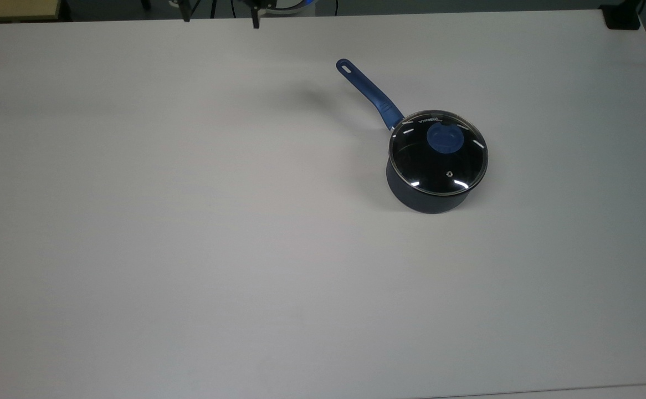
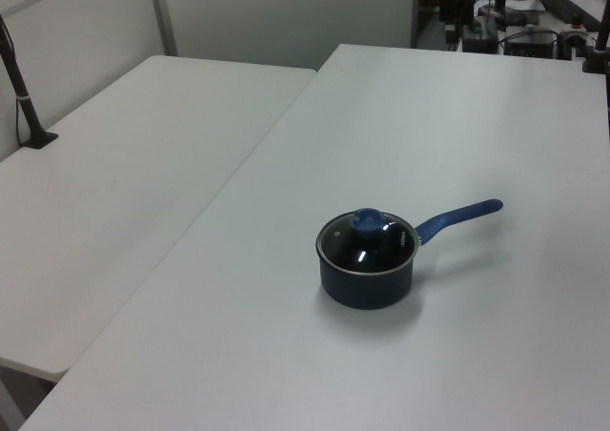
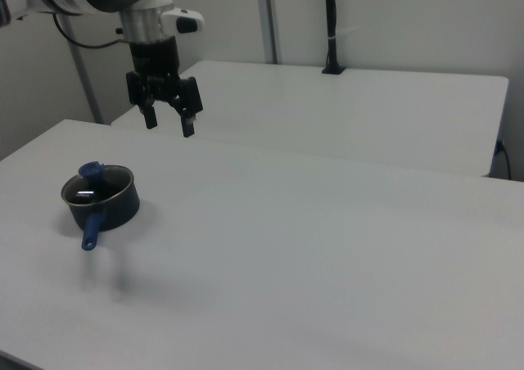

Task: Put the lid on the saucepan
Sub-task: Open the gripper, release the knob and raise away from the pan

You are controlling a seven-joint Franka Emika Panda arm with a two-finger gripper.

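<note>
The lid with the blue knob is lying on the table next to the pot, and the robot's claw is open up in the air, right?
Not quite. The left view shows the lid sitting on the saucepan, not on the table. The gripper is open in the air.

Even, soft overhead light; white glints on the lid (image 1: 438, 152).
</note>
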